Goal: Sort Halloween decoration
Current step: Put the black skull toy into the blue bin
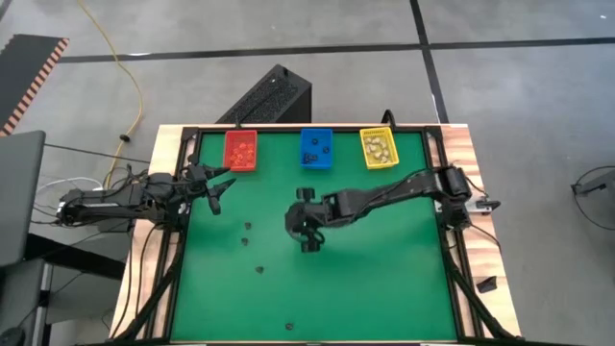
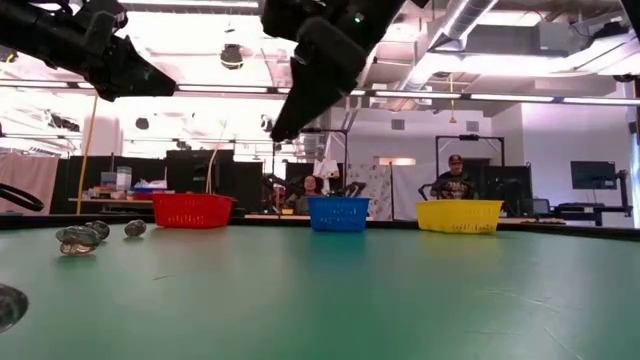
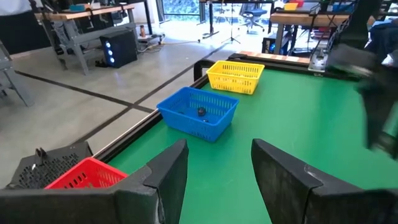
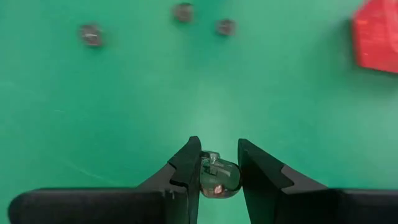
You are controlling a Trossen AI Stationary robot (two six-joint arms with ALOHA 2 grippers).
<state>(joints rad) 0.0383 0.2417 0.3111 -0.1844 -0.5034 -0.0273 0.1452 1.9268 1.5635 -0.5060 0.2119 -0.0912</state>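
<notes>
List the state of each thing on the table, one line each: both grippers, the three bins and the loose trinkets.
Right gripper: shut on a small trinket, above mid-table.
Left gripper: open, empty, near the table's left edge.
Red bin: upright, trinkets inside.
Blue bin: upright, a few dark trinkets inside.
Yellow bin: upright, trinkets inside.
Loose trinkets: scattered on the green mat, unsorted.

You have three bins along the far edge — one red bin (image 1: 240, 150), one blue bin (image 1: 316, 148), one yellow bin (image 1: 379, 147). Four loose trinkets lie on the green mat (image 1: 384, 279) — at (image 1: 244, 227), (image 1: 246, 240), (image 1: 259, 269), (image 1: 291, 326), (image 1: 309, 247) — and a fifth trinket (image 4: 217, 176) sits between the right gripper's (image 4: 216, 167) fingers. Two arms are in view.
</notes>
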